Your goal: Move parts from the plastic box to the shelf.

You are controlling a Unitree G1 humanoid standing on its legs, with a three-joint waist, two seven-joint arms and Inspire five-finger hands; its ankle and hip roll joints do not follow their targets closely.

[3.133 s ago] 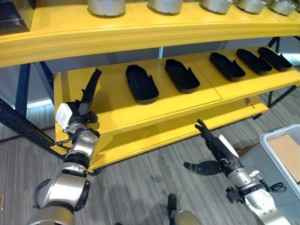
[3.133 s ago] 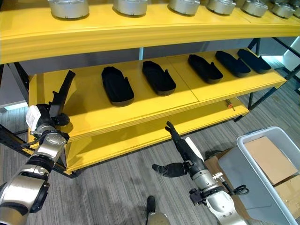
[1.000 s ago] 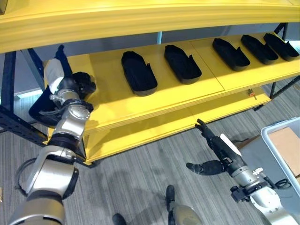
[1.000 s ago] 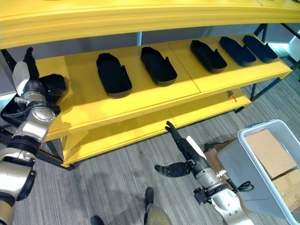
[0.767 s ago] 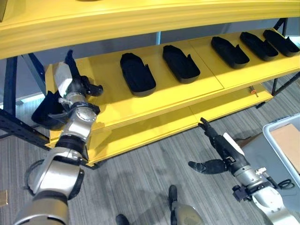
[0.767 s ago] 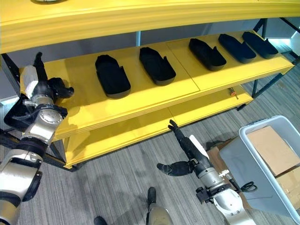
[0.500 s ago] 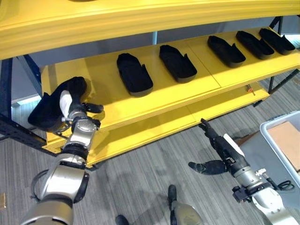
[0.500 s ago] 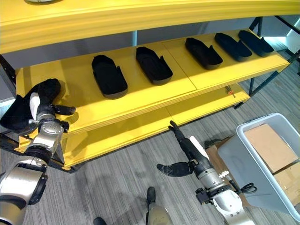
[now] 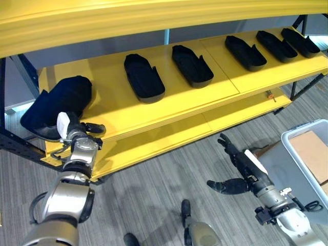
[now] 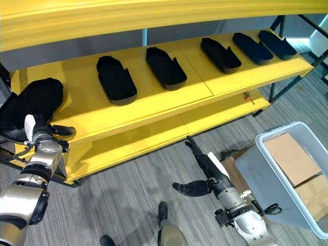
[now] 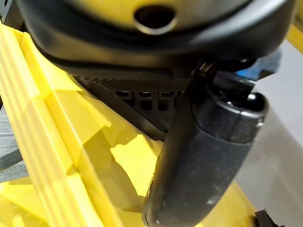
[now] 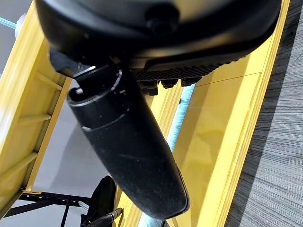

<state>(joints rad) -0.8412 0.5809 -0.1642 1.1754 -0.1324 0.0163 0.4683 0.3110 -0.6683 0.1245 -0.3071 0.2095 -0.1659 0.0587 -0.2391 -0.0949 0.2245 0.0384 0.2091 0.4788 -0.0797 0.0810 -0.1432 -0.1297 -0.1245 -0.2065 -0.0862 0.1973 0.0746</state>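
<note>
Left eye view: we look down on a yellow shelf (image 9: pixel 174 110) with a lower deck beneath it, standing on grey floor (image 9: pixel 148 189). At the right edge we see a grey plastic box (image 10: pixel 271 169) with brown cardboard (image 10: pixel 289 159) inside; whether any parts lie in it we cannot tell.

On the shelf we count a row of black parts. The leftmost part (image 9: pixel 56 105) is tilted up over the shelf's left end, partly overhanging the edge. Further right, well apart from it, sit a second part (image 9: pixel 143 77) and a third part (image 9: pixel 192 64) side by side, then three more parts (image 9: pixel 277 43) toward the far right end.

Our left hand (image 9: pixel 77 130) is at the front edge of the shelf, just below the leftmost part, white thumb cover upward, dark thumb reaching right along the shelf lip. It touches the part; whether it grips it we cannot tell.

Our right hand (image 9: pixel 238 166) hangs low over the floor, in front of the lower deck, fingers straight, thumb spread, holding nothing.
</note>
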